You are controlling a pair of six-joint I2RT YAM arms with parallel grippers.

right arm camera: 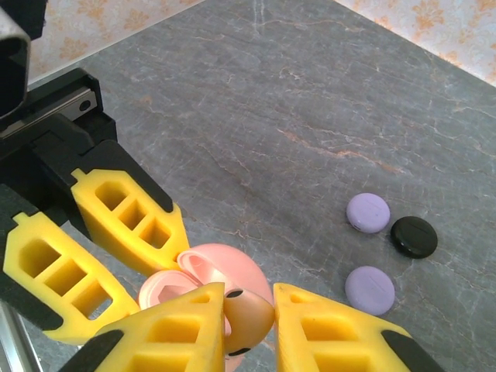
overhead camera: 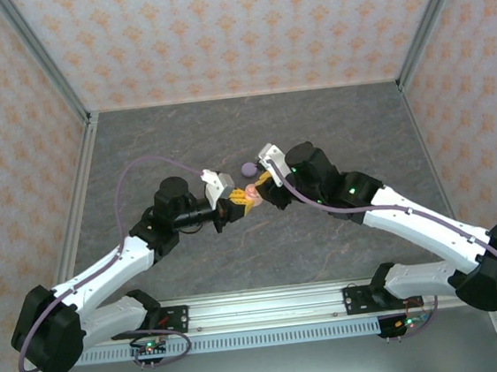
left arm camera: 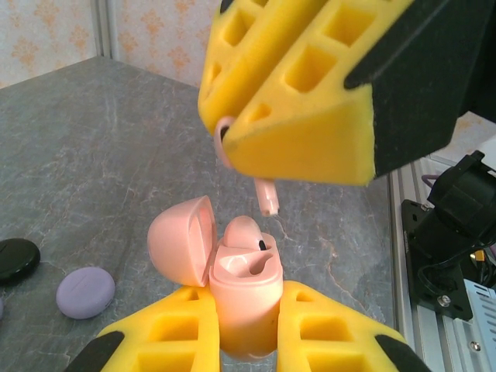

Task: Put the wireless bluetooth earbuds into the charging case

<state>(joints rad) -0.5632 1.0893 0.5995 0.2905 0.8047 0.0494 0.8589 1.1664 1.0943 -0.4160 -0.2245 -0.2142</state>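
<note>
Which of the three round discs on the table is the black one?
The black disc is the rightmost in the right wrist view; the upper lilac disc and the lower lilac disc lie left of it.

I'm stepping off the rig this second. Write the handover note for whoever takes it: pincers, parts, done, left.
Left pincer: shut on the pink charging case, upright, lid open.
Right pincer: shut on the held pink earbud, stem pointing down, above the case and not touching it.
Done: the seated pink earbud sits in the case.
Left: lower the held pink earbud into the free socket beside it, then release.
On the table: two lilac discs and a black disc.
</note>
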